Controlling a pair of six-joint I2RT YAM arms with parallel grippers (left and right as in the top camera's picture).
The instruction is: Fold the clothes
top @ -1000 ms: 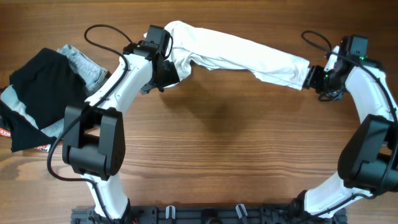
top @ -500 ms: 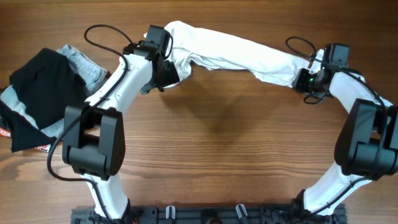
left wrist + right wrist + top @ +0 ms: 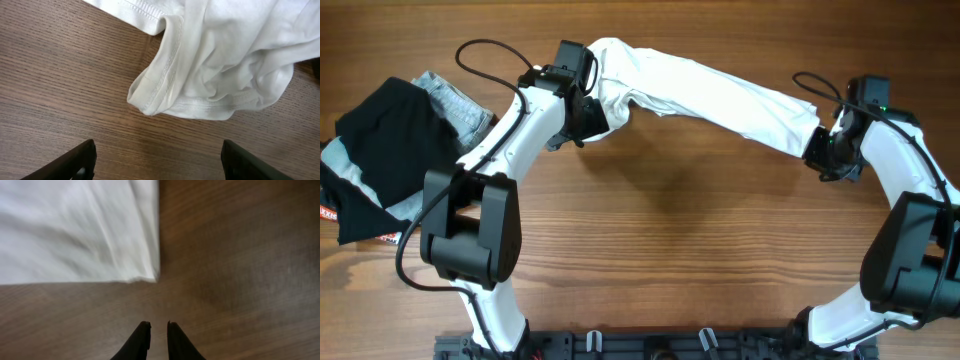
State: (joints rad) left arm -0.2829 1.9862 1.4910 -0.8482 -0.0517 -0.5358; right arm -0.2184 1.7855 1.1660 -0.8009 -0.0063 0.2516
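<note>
A white garment (image 3: 710,90) lies stretched across the far side of the table, bunched at its left end (image 3: 210,85). My left gripper (image 3: 587,116) hovers beside that bunched end, open wide. In the left wrist view only bare wood shows in the left gripper (image 3: 157,146). My right gripper (image 3: 819,153) sits just off the garment's right corner (image 3: 147,272). In the right wrist view the right gripper (image 3: 158,325) has its fingertips nearly together, with nothing between them and the cloth a little ahead.
A heap of black and grey clothes (image 3: 375,165) lies at the left edge, with a grey piece (image 3: 455,105) at the heap's far side. A black cable (image 3: 480,60) loops above the left arm. Bare wooden table (image 3: 680,230) fills the middle and near side.
My right gripper has gone from open to nearly closed, reaching in at the garment's right end and then drawing back toward the near side. The cloth's right corner shifted slightly. The left arm stayed put.
</note>
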